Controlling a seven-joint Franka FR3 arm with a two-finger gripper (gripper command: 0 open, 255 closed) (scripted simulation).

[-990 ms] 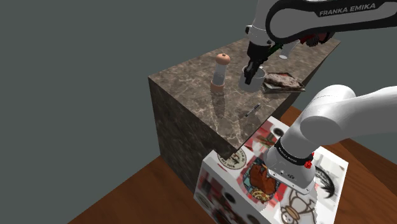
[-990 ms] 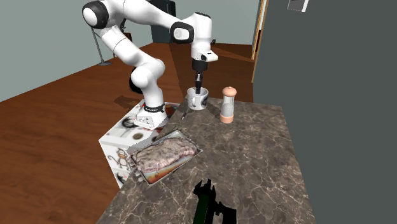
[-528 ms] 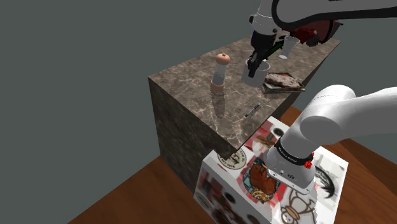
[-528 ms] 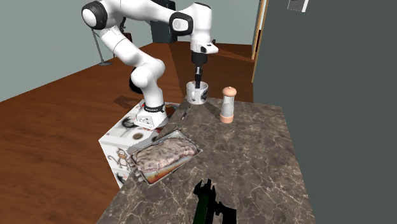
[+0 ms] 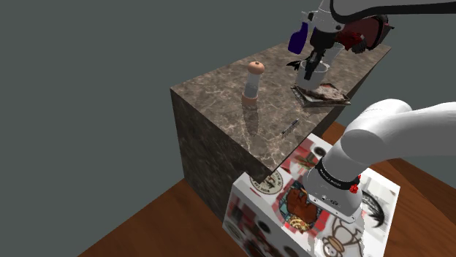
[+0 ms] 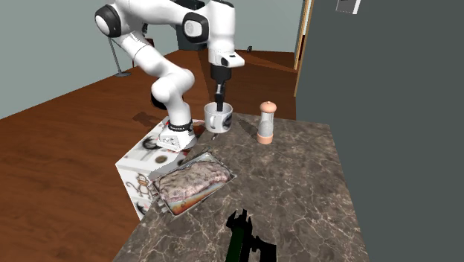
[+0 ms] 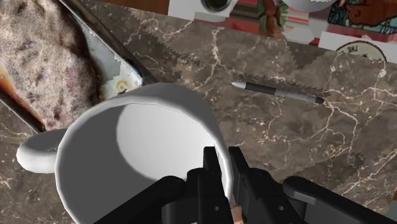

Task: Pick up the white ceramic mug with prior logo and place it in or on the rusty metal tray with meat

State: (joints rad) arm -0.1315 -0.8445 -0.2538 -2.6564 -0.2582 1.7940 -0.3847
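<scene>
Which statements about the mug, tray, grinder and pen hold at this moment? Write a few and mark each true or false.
1. The gripper is shut on the mug's rim. True.
2. The mug sits in the tray. False: the gripper holds it beside the tray, not in it.
3. The grinder lies on its side. False: it stands upright on the counter.
4. A pen lies on the counter. True.
</scene>
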